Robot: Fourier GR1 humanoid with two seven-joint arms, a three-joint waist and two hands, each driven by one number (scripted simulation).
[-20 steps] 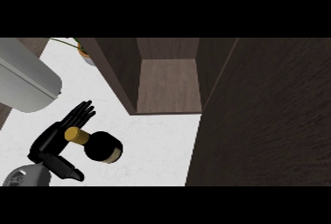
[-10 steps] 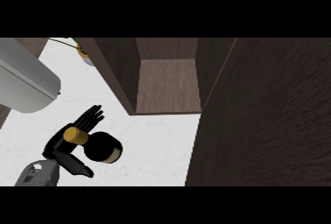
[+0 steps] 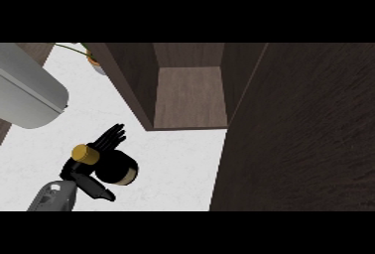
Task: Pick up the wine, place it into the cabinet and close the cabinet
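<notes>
Little has shifted since a moment ago: our left forearm has slid a touch to the right, and the fingers lie closer to the bottle than before. Nearest to us, at the lower left, our left hand is open around the wine bottle, not yet holding it, with the thumb stretched out beside it and the fingers reaching up past its gold cap. We see the bottle upright from above, cap towards the upper left and dark body towards the lower right. It stands on the white counter. It is outside the cabinet, which stands open further off. The cabinet's dark door fills the right side. At the far left sits a grey rounded appliance, with a plant beyond it.
</notes>
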